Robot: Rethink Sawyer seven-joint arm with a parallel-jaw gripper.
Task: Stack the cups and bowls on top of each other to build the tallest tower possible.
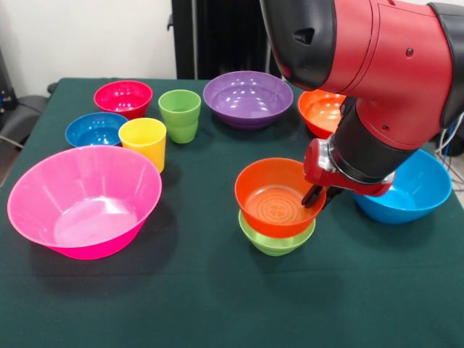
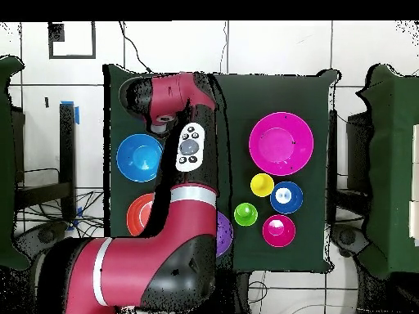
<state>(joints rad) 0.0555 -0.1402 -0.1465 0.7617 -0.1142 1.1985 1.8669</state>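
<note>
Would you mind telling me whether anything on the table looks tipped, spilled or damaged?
Nothing looks spilled or damaged. The orange-red bowl is held tilted over the small green bowl, with the gripper at its rim. The yellow cup and green cup stand upright.

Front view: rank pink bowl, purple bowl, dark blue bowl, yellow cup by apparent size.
1. pink bowl, largest, though also nearest the camera, which inflates it.
2. purple bowl, farther back, so its true size may be close to the pink one's.
3. dark blue bowl.
4. yellow cup, narrower but taller than the dark blue bowl; close call.
</note>
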